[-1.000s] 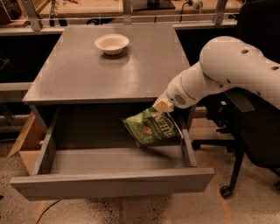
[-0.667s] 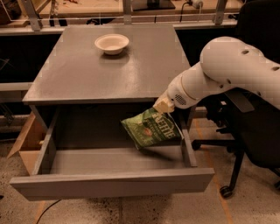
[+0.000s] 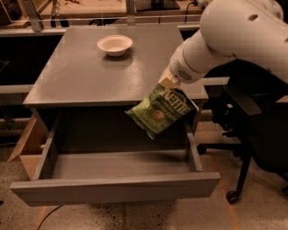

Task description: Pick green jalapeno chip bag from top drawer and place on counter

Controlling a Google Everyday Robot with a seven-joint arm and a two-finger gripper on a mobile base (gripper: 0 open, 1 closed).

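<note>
The green jalapeno chip bag (image 3: 161, 111) hangs tilted in the air, above the right part of the open top drawer (image 3: 114, 187) and in front of the counter's front edge. My gripper (image 3: 168, 82) is shut on the bag's top corner, at the end of the white arm that comes in from the upper right. The bag touches nothing else. The drawer is pulled fully out and its floor shows bare. The grey counter (image 3: 108, 74) lies behind and to the left of the bag.
A white bowl (image 3: 114, 44) sits on the counter near its back edge. A brown cardboard box (image 3: 26, 150) stands on the floor left of the drawer. A black office chair (image 3: 252, 130) stands to the right. A wooden workbench (image 3: 90, 9) runs along the back.
The arm has lifted the chip bag up out of the drawer to the height of the counter's front edge. The drawer has not moved.
</note>
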